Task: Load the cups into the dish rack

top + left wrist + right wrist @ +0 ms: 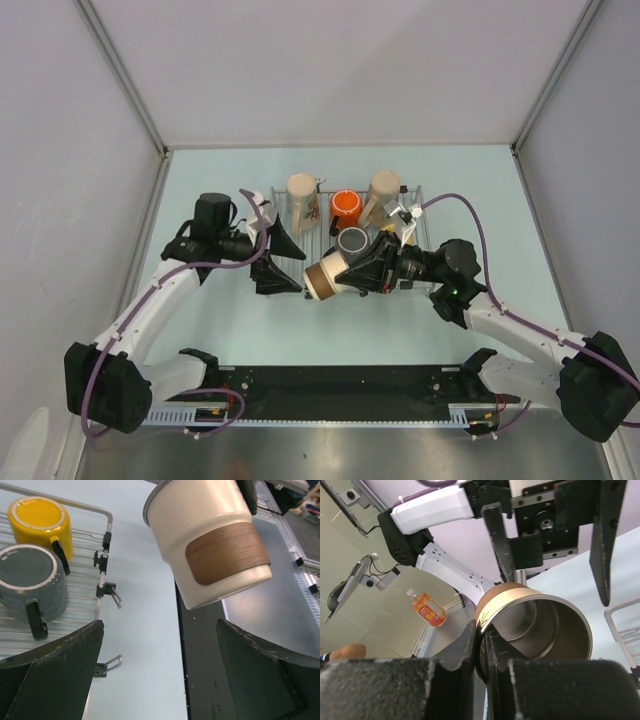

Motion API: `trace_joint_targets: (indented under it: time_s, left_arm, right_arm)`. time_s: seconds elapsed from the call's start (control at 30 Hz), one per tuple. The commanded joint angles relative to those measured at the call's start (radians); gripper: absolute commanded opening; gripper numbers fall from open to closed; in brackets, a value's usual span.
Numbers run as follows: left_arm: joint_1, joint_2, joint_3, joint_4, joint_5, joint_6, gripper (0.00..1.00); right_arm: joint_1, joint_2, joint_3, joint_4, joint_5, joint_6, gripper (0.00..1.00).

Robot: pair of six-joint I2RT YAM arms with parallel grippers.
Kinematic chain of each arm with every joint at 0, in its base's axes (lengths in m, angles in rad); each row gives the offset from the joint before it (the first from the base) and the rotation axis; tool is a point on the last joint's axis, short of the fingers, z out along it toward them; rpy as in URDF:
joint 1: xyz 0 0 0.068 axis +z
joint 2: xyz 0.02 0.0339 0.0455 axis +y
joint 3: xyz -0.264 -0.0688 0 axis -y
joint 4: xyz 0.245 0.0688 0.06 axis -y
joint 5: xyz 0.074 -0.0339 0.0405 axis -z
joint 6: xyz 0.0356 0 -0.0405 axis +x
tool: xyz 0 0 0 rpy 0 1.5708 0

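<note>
Rack [326, 238] of wire, midway along the bench's far edge, holds two cream mugs [302, 197] [380, 192] and orange [345, 208], grey [30, 580] and yellow [40, 522] ones. Right gripper [347, 271] pinches a brown-banded cup [324, 276] by its rim, airborne at the rack's near side. Left gripper [284, 262] is spread wide, empty.

White arm links [140, 315], black joints [100, 385], purple cables [481, 232], scuffed black jaws, green light [452, 293]

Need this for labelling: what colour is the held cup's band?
Brown wood-grain band on cream cup; left wrist view.
</note>
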Motion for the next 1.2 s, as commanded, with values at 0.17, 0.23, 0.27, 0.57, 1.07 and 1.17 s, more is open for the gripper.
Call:
trace_joint_targets:
  time_s: [0.17, 0.23, 0.27, 0.57, 1.07, 1.17]
  left_arm:
    - [-0.115, -0.071, -0.003, 0.104, -0.122, -0.014, 1.0]
    - [-0.158, -0.068, -0.009, 0.102, -0.138, -0.017, 1.0]
    - [-0.173, -0.067, -0.012, 0.102, -0.146, -0.017, 1.0]
    - [-0.299, -0.013, 0.0, 0.096, -0.172, -0.008, 1.0]
    - [-0.364, -0.129, -0.056, 0.289, -0.373, -0.17, 1.0]
    - [-0.364, -0.12, -0.056, 0.289, -0.398, -0.173, 1.0]
  right_arm:
    - [-0.022, 0.013, 0.022, 0.02, 0.001, -0.011, 0.0]
    - [-0.024, 0.016, 0.018, 0.024, 0.0, -0.006, 0.0]
    - [-0.022, 0.016, 0.02, 0.021, 0.001, -0.009, 0.0]
    - [-0.024, 0.005, 0.018, 0.008, 0.004, -0.017, 0.0]
    - [0.149, -0.018, 0.103, -0.397, 0.304, -0.387, 0.0]
    - [0.197, -0.016, 0.118, -0.417, 0.358, -0.414, 0.0]
